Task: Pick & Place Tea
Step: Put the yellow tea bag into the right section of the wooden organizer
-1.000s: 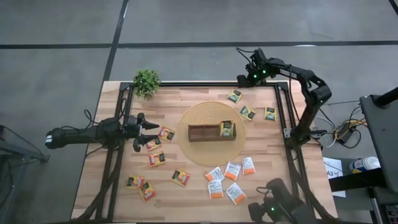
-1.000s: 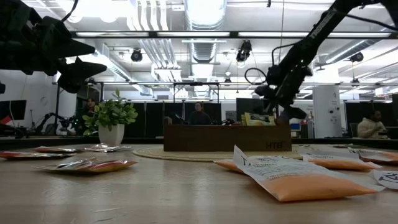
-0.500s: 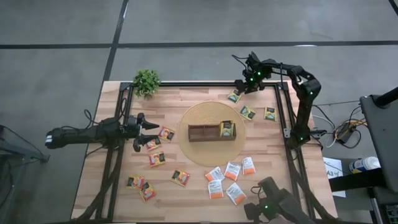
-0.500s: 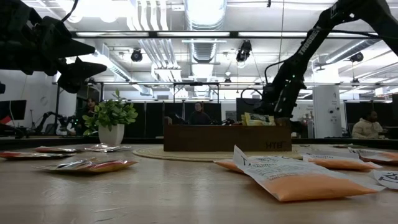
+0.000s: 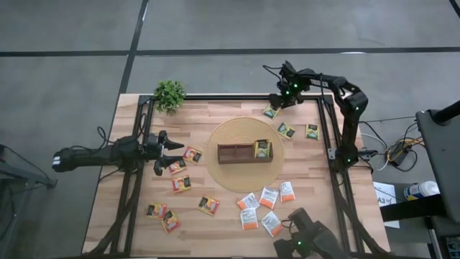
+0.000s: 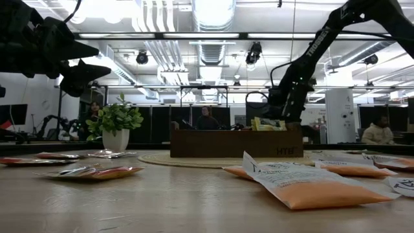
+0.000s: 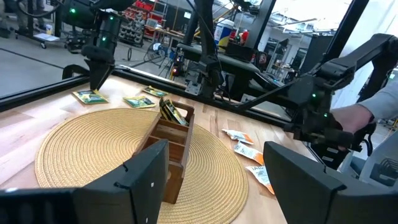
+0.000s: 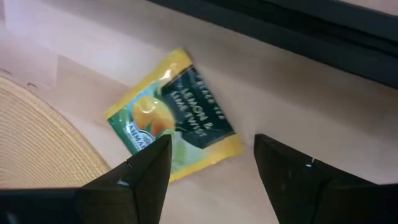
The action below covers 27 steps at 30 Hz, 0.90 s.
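Since a second ago my right pincer has edged across and dropped over the green-yellow sachet beside the woven mat; nothing else has shifted.

Working left to right: my left pincer waits above the table near its left edge, fingers part open and empty, over the yellow-red-black sachets. I count six of those, scattered from the pincer toward the near-left corner. At the mat's centre stands the wooden box, with one green-yellow sachet already upright in its right compartment. Near the front edge lie five white-orange sachets. At the far right lie three green-yellow ones, including my target.

I judge the step in hand to be the reach for that target. The right wrist view shows the sachet flat on the wood, framed between my part-open fingers, not yet touched. Next I should lower until the fingertips straddle it, then close; a flat packet may slip.
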{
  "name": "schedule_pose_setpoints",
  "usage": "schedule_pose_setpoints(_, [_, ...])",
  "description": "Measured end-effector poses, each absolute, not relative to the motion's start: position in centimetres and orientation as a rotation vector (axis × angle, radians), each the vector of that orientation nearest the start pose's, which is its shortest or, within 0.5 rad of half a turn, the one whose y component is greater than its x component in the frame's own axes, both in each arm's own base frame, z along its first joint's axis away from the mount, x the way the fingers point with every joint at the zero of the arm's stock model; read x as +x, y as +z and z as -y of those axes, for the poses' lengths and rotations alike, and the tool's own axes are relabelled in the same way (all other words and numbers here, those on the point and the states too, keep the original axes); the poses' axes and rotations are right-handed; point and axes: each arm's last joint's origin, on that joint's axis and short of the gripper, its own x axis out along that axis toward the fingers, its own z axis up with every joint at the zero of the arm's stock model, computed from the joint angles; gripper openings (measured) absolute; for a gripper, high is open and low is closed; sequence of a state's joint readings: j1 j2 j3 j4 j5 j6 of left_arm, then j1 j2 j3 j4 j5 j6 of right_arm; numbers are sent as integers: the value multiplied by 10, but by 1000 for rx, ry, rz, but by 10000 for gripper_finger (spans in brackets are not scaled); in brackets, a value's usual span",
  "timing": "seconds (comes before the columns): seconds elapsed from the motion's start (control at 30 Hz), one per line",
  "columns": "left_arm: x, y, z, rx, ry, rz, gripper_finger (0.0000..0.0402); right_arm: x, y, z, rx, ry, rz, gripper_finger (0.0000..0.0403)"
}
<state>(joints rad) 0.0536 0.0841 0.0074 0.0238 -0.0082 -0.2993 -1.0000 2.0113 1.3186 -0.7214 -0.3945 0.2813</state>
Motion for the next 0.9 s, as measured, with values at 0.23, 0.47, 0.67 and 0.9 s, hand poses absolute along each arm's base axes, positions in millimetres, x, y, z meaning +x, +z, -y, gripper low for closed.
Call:
schedule_pose_setpoints(0.23, [102, 161, -6, -300, 70, -44, 257, 224, 138, 302, 1110, -668, -1066, 226])
schedule_pose_setpoints(0.47, [102, 161, -6, -300, 70, -44, 257, 225, 138, 301, 1091, -688, -1075, 194])
schedule_pose_setpoints(0.67, [102, 162, -6, -300, 69, -43, 257, 224, 136, 301, 1004, -702, -1125, 106])
schedule_pose_setpoints(0.9, [102, 161, -6, -300, 70, -44, 257, 222, 136, 300, 947, -690, -1160, 13])
